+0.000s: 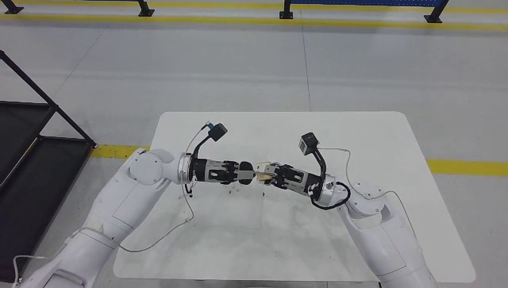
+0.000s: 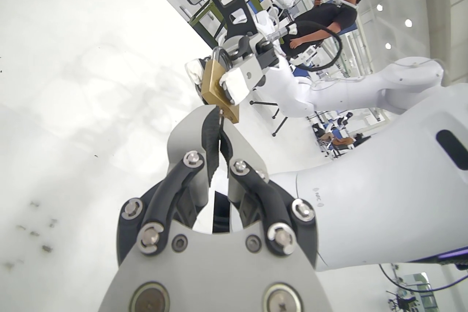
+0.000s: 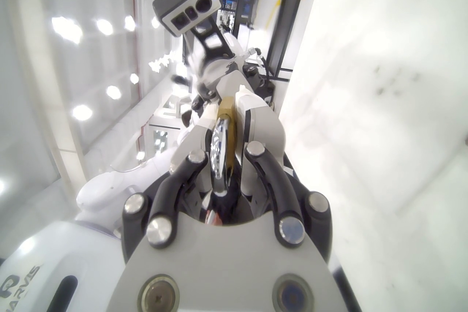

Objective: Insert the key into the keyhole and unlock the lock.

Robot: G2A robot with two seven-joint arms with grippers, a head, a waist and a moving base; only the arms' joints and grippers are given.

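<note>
Two holds | left gripper [image 2: 215,117] pinches key [image 2: 221,125] at lock [image 2: 212,83] base | right gripper [image 3: 228,112] clamps lock | square key before turning

Both arms angle inward over the desk [image 1: 381,145], wrists roughly level. Left gripper [image 1: 248,172]: fingers pinched on the key [image 2: 221,118]. Right gripper [image 1: 271,174]: fingers clamped on the lock [image 2: 218,90].

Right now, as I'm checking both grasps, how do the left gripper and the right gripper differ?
The left gripper pinches a thin key; the right gripper clamps the brass padlock by its body. The left's fingers carry black ribbed pads; the right's fingers are wrapped in white padding. Shared: both are shut, held above the table, and meet tip to tip, with the key at the padlock's bottom end.
</note>
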